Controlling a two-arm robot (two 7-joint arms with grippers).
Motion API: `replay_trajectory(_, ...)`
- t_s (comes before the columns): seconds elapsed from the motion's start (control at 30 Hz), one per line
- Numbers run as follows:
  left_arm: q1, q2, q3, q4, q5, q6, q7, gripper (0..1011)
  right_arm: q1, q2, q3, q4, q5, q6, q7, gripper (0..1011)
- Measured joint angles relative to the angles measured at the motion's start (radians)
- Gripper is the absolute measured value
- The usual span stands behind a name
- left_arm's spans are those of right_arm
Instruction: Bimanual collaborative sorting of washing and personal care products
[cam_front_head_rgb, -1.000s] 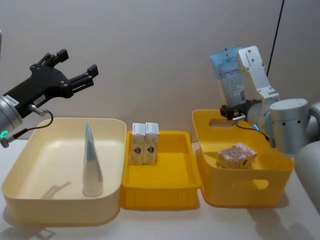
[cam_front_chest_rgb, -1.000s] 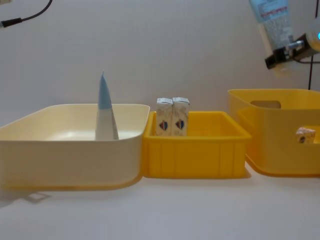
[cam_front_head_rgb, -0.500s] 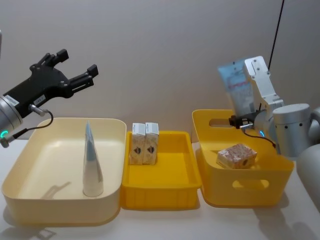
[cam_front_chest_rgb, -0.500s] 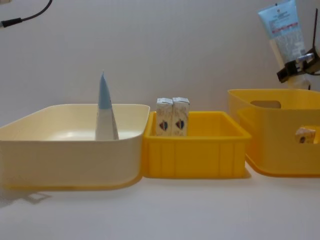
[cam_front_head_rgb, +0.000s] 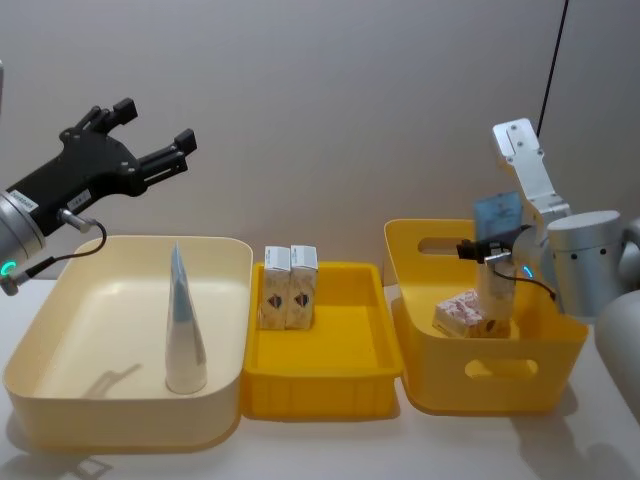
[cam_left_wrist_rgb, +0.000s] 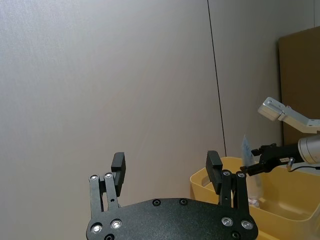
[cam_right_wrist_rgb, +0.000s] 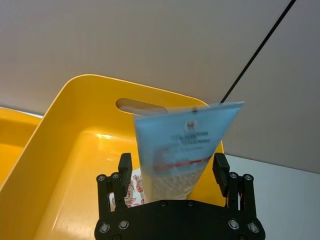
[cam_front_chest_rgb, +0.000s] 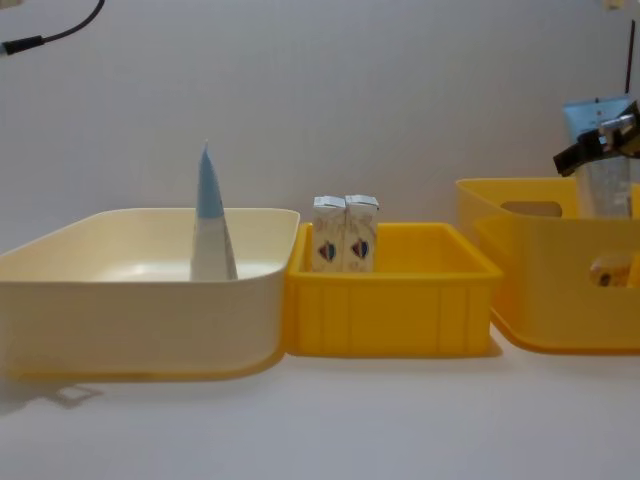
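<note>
Two boxy cartons (cam_front_head_rgb: 289, 286) | flat-crimped glossy tube (cam_right_wrist_rgb: 179, 150) between right gripper's open fingers

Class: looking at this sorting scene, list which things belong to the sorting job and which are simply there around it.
Part of the job:
- tube between the right claw's open fingers, lowered into the deep yellow bin
- standing tube in the cream bin
- two small cartons in the shallow yellow tray
- patterned packet in the deep bin
- left claw, open, raised above the cream bin

Just there:
- grey wall
</note>
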Motion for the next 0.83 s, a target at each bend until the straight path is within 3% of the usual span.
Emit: replay_trajectory(0.83,0.000,0.000,0.000,0.000,0.000,0.000,0.000,1004,0.001,0.000,0.002,0.006,-0.002,0.005,-0.004,1001)
